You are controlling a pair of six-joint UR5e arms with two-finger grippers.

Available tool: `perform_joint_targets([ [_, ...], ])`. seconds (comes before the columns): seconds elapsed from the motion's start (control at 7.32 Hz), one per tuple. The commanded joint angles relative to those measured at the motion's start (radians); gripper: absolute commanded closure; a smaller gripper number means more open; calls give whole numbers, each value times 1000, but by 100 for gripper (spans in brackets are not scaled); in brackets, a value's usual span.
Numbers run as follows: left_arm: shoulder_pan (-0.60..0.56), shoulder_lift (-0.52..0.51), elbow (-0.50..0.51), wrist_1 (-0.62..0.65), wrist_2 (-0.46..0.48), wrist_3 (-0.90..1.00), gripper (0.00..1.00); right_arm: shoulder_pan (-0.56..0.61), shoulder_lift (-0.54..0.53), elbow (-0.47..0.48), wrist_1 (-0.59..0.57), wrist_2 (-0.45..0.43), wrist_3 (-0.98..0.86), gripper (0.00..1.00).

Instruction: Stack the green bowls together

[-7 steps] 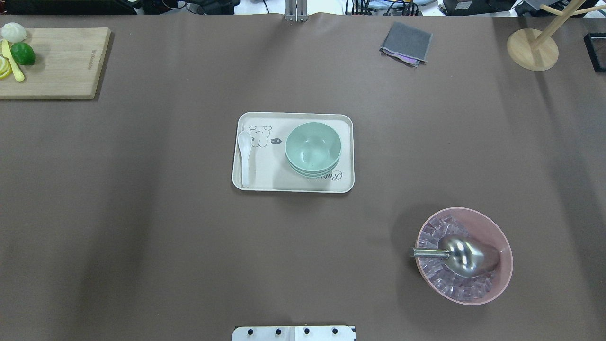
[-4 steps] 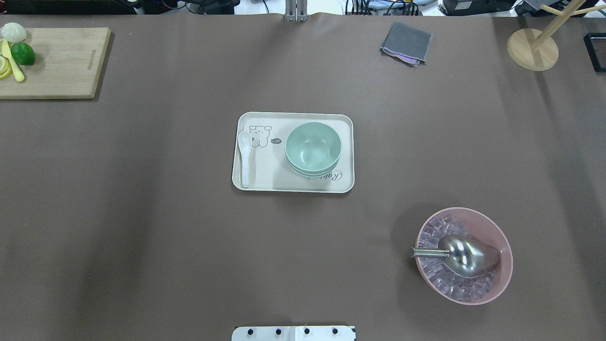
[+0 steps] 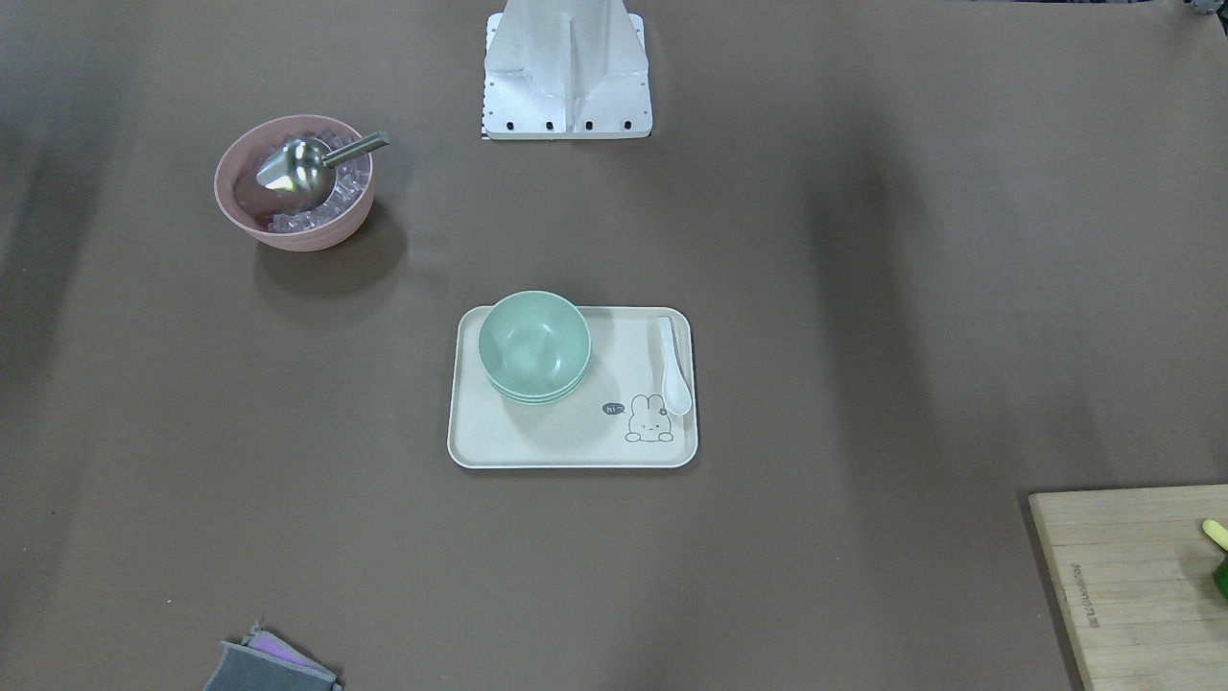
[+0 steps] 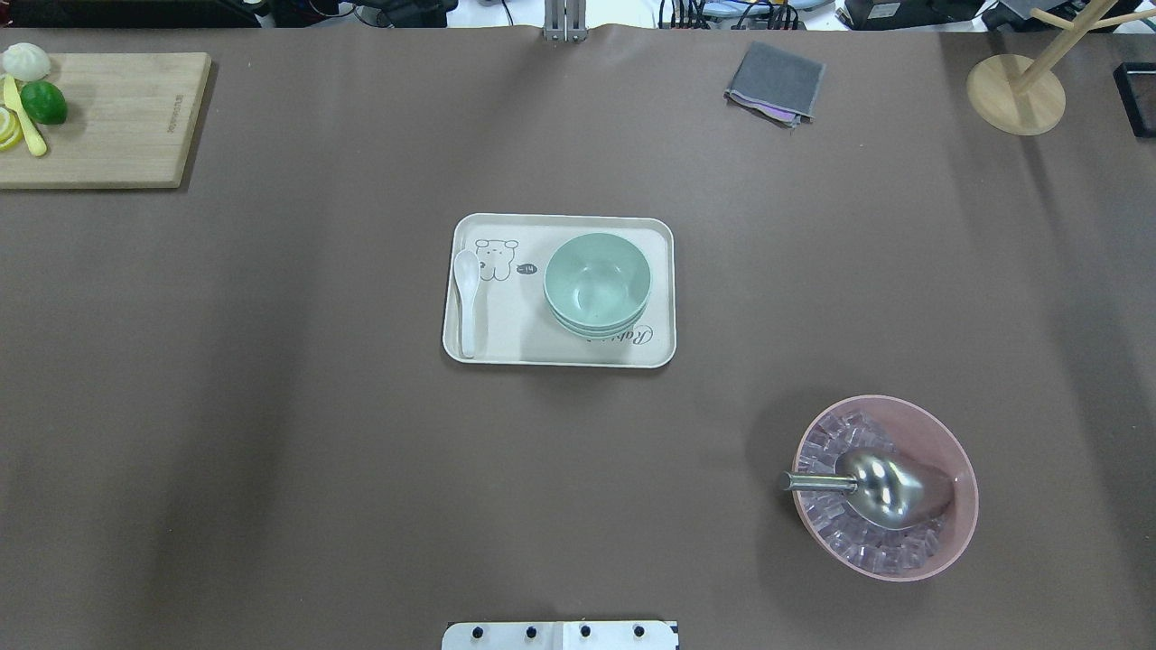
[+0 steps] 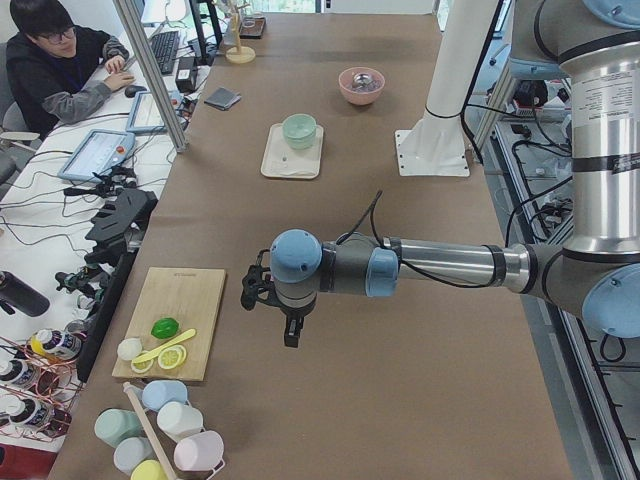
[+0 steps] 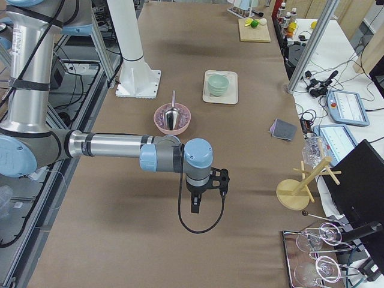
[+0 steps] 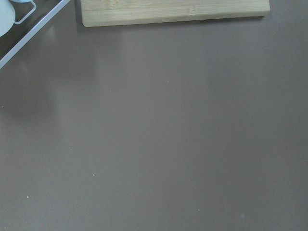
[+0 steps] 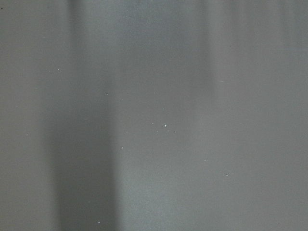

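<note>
The green bowls (image 4: 596, 284) sit nested as one pile on the tray (image 4: 515, 341) at mid-frame, so stacking looks done, which likely explains why the left gripper (image 5: 289, 333) and right gripper (image 6: 196, 206) hang well clear over the table (image 4: 271, 406), though I cannot tell how open either is.

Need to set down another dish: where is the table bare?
Bare: the wide stretch between cutting board and tray, and the strip between tray and grey cloth. The tray's middle, between spoon and green bowls, is tight. The pink bowl takes the robot's near right.
</note>
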Motion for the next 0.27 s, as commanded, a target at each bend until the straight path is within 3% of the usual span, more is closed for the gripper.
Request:
perform_joint_targets([
  [0.0, 0, -1, 0, 0, 0, 2, 1, 0, 0, 1, -1, 0, 0, 0],
  [0.14, -1, 0, 0, 0, 2, 3, 1, 0, 0, 1, 1, 0, 0, 0],
])
